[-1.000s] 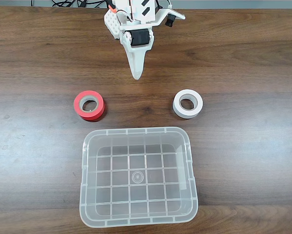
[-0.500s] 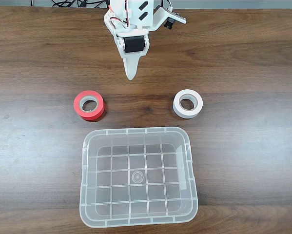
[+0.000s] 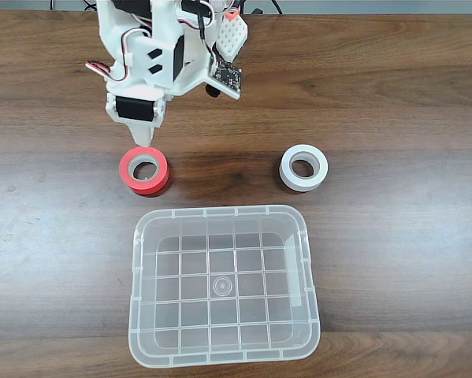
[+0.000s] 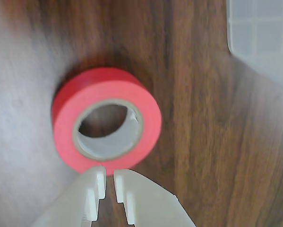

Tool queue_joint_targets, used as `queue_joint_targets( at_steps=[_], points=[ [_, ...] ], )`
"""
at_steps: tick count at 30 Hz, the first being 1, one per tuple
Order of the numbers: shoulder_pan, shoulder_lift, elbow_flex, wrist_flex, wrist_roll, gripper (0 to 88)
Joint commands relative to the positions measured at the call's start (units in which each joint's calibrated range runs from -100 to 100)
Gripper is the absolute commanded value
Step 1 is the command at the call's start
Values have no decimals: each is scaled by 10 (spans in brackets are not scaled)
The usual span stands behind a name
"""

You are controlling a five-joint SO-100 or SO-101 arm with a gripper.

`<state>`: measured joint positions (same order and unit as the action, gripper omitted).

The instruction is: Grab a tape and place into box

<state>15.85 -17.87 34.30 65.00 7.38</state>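
- The red tape roll point(image 3: 144, 171) lies flat on the wooden table point(image 3: 393, 102), hole up, its grey-white core showing; in the wrist view point(image 4: 107, 120) it sits in the middle of the picture.
- In the fixed view it rests just beyond the far left corner of the clear plastic box point(image 3: 222, 285) — near it, not touching.
- The gripper point(image 3: 143, 139) points down at the roll's far edge; in the wrist view point(image 4: 106, 174) its white fingertips are nearly pressed together, a thin slit between them, right at the red rim and holding nothing.
- The white tape roll point(image 3: 303, 168) lies well to the right in the fixed view — also flat on the table.
- The box stands open, its grid base bare.
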Motion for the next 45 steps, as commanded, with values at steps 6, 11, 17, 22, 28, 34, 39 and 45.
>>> queue_joint_targets(
  at_steps=[6, 11, 17, 22, 28, 34, 39, 45],
  points=[
    [29, 84, -121, 25, 24, 144],
    [32, 114, -124, 26, 27, 186],
    [32, 170, -166, 21, 28, 186],
    [28, 225, -228, 21, 37, 186],
    [31, 285, -258, 21, 37, 186],
    [27, 322, -258, 5, 43, 186],
    [27, 348, -258, -22, 44, 181],
    [25, 358, -258, -23, 44, 161]
  ],
)
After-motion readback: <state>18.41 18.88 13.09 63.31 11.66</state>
